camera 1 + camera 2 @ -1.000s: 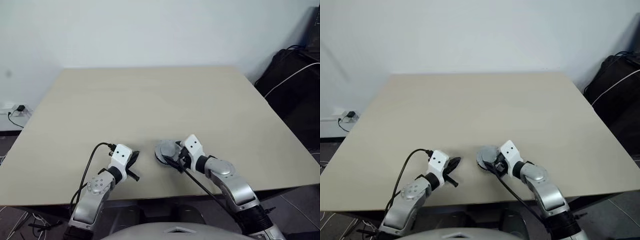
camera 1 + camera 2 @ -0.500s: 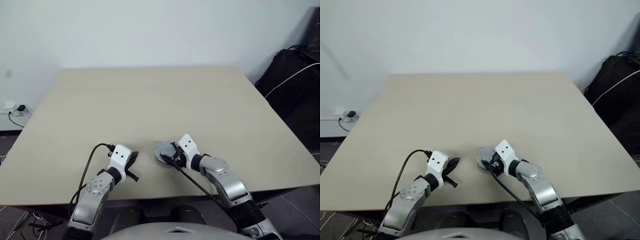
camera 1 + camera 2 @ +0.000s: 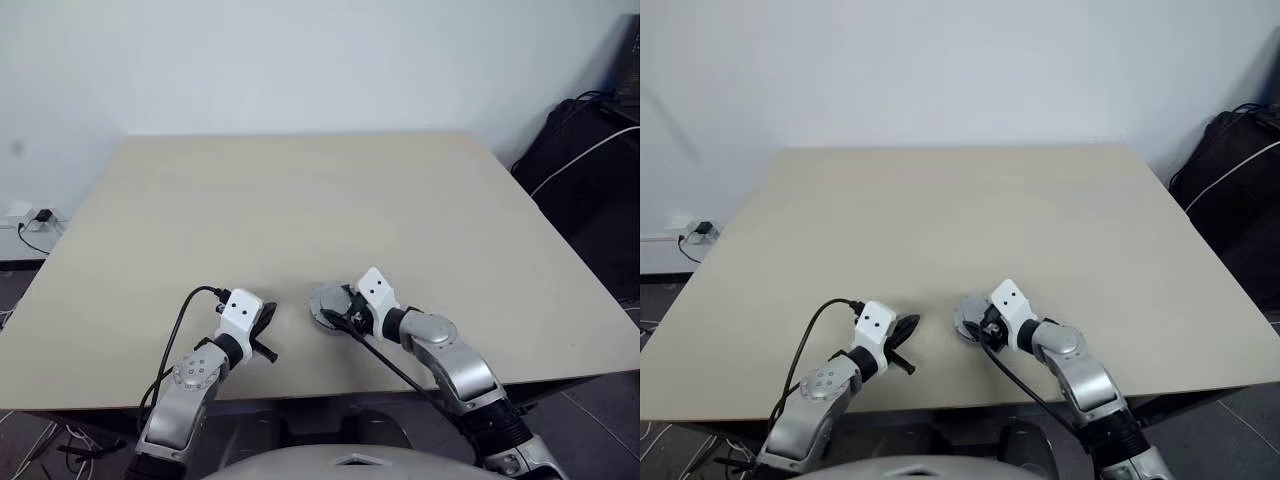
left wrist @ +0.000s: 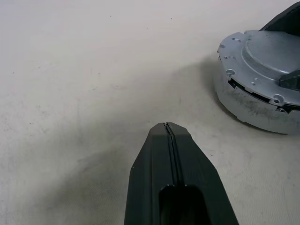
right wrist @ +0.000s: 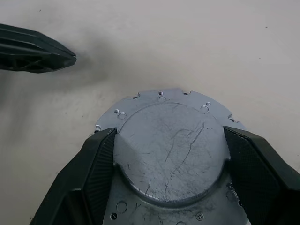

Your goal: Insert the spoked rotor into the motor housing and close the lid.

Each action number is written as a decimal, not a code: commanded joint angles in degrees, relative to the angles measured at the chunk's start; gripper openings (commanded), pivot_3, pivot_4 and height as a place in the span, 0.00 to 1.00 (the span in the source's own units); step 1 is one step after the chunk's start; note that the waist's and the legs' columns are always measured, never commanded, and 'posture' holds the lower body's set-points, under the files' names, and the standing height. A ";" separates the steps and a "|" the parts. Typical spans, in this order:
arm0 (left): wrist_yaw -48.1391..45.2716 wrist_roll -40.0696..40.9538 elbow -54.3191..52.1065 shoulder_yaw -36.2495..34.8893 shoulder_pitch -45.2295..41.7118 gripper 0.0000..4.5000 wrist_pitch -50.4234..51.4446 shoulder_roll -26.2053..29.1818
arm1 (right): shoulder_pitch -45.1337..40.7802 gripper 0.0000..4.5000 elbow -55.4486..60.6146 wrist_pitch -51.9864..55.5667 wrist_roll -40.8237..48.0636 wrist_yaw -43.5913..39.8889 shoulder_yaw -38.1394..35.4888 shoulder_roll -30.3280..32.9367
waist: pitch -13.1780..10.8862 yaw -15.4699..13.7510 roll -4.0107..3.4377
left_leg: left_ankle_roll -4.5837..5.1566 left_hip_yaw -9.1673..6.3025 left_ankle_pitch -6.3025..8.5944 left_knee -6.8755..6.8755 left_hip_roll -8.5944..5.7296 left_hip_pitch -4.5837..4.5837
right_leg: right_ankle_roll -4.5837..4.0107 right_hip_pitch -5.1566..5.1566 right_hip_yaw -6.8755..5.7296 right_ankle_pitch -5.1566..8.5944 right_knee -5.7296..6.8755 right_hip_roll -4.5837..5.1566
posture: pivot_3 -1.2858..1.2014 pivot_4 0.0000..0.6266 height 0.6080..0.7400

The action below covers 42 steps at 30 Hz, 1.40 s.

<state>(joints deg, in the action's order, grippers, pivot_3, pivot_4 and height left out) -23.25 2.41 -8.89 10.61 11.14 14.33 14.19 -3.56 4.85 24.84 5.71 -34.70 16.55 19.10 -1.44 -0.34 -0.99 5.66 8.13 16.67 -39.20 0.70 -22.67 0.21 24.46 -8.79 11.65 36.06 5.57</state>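
Note:
The motor housing point(image 4: 243, 110) is a low grey metal cup near the table's front edge, with the plain grey lid point(image 5: 171, 154) lying on top of it. My right gripper point(image 5: 169, 132) reaches over it from the right. Its two black fingers point(image 5: 101, 173) press against opposite sides of the lid's raised centre. My left gripper point(image 3: 268, 318) is shut and empty, resting just left of the housing; its fingers point(image 5: 42, 56) point toward it with a gap between. The spoked rotor is hidden.
The pale wooden table point(image 3: 300, 200) stretches away behind the housing. A black bag with a white cable point(image 3: 585, 150) sits on the floor at the right. A wall socket point(image 3: 35, 218) is at the far left.
My right gripper's fingers have come in against the lid's raised centre. The left gripper and the housing have not moved.

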 commanded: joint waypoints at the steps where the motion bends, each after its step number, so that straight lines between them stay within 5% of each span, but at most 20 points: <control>1: -0.14 0.16 -0.95 -0.13 -0.99 0.00 -1.24 0.05 | -0.44 0.71 0.87 1.57 0.39 -1.90 -0.14 1.80 | 0.01 -0.06 0.01 | 0.00 0.00 0.00 0.00 0.00 0.00 | 0.00 0.00 0.00 0.00 0.00 0.00 | 0.52 0.00 1.00; 15: -1.87 0.07 0.34 1.22 -1.85 0.00 -4.04 -0.04 | -1.70 0.71 -0.85 1.52 -4.33 -0.20 2.75 3.26 | 0.08 -0.51 0.02 | 0.00 0.00 0.00 -0.01 0.00 0.01 | 0.00 -0.01 0.00 0.00 -0.01 0.01 | 0.52 0.00 1.00; 31: -6.82 3.70 14.98 2.86 -18.59 0.00 -0.83 -6.65 | -2.91 0.71 -1.40 3.73 -4.68 0.60 3.87 2.61 | 0.46 -0.40 0.28 | -0.06 -0.01 -0.07 -0.12 0.00 0.09 | 0.13 -0.12 0.00 -0.10 0.03 -0.01 | 0.52 0.00 1.00; 42: -11.17 4.55 16.71 5.70 -21.90 0.00 4.42 -7.89 | -2.11 0.71 -0.58 4.57 -4.74 1.83 3.70 2.35 | 0.47 -0.36 0.30 | -0.04 -0.01 -0.06 -0.16 0.01 0.09 | 0.13 -0.13 0.00 -0.11 0.04 -0.01 | 0.52 0.00 1.00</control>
<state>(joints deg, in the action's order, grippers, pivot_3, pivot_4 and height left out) -33.88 7.10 8.05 15.35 -9.83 18.37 6.60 -6.18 5.33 27.39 2.58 -34.09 20.20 21.11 -0.97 -0.69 -0.69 5.62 8.12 16.61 -39.36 0.71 -22.58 0.34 24.33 -8.79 11.54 36.10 5.57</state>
